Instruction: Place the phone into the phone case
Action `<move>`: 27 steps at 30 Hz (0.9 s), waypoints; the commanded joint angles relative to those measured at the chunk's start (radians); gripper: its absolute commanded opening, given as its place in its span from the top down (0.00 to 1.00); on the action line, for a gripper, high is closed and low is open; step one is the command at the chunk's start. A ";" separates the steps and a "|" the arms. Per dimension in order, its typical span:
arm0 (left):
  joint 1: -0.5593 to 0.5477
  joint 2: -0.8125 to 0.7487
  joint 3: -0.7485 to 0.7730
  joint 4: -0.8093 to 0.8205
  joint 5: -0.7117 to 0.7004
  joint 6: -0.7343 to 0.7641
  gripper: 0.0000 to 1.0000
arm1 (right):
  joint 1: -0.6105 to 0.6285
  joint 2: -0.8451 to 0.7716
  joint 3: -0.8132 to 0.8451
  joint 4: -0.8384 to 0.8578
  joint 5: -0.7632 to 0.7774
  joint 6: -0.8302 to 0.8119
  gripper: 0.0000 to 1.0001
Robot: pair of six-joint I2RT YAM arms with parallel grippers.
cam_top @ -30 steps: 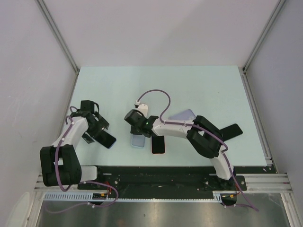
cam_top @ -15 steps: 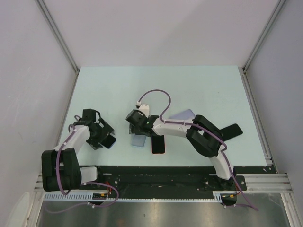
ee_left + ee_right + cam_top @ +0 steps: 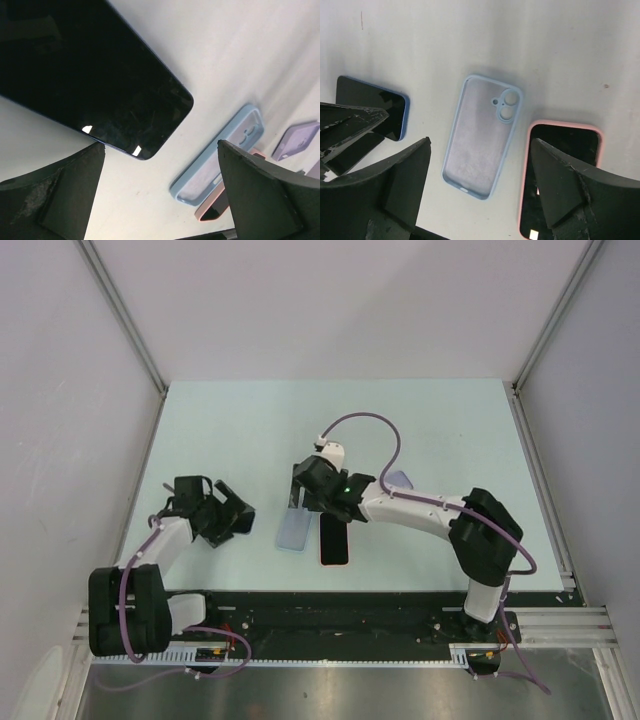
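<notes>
The phone [image 3: 90, 75], dark screen up with a blue rim, lies flat on the table. My left gripper [image 3: 161, 144] hangs open just over its corner; in the top view that gripper [image 3: 228, 512] hides part of the phone. The light blue phone case [image 3: 482, 135] lies empty, hollow side up, to the right of the phone [image 3: 375, 105]. Above the case my right gripper [image 3: 480, 140] stands open, holding nothing. From above, the case [image 3: 293, 532] lies just in front of the right gripper [image 3: 303, 498].
A phone in a pink case [image 3: 334, 543] lies right beside the blue case, screen up [image 3: 560, 175]. A purple case [image 3: 398, 480] lies behind the right arm, also in the left wrist view [image 3: 297, 140]. White walls enclose the table on three sides.
My right gripper has opened and drawn up and back from the light blue case, which now lies free. My left gripper, still open, has shifted over the phone.
</notes>
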 commanded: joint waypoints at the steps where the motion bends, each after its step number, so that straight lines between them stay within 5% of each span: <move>1: -0.046 0.044 -0.010 0.114 0.041 -0.022 0.00 | -0.020 -0.086 -0.043 0.001 0.047 -0.015 0.15; 14: -0.147 0.300 0.289 0.161 0.060 0.045 0.00 | -0.056 -0.189 -0.138 0.018 0.041 -0.032 0.16; 23: -0.103 0.417 0.566 -0.046 0.005 0.226 0.01 | -0.060 -0.218 -0.146 0.027 0.029 -0.042 0.16; 27: -0.014 0.527 0.688 -0.210 -0.055 0.292 0.15 | -0.059 -0.238 -0.147 0.034 0.018 -0.050 0.17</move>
